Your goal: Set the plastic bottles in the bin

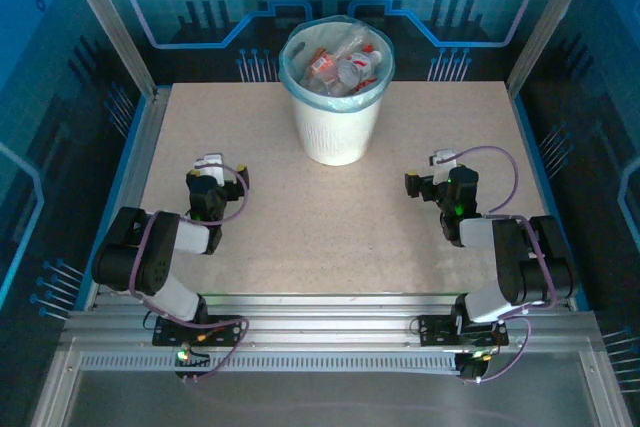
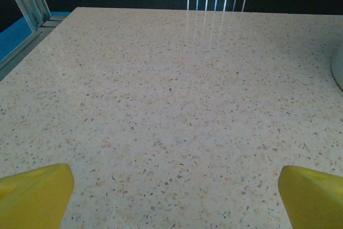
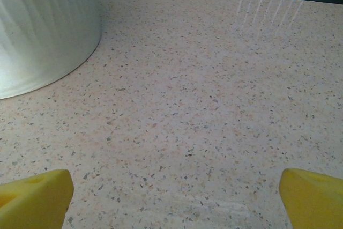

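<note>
The white ribbed bin [image 1: 337, 127] with its light-blue bag stands at the back middle of the table. Several plastic bottles [image 1: 342, 65] with red caps and labels lie piled inside it. My left gripper [image 1: 208, 169] rests low over the table's left side, well short of the bin. In the left wrist view its yellow fingertips [image 2: 37, 194] stand wide apart over bare tabletop, open with nothing between them. My right gripper [image 1: 440, 167] hovers on the right side, also open and holding nothing, its yellow fingertips [image 3: 35, 197] spread. The bin's wall [image 3: 43, 30] shows at that view's upper left.
The speckled beige table [image 1: 280, 237] is framed by aluminium posts and blue-lit panels. A metal rail [image 2: 24, 4] runs along the left edge. A sliver of the bin [image 2: 338, 68] shows at the right of the left wrist view.
</note>
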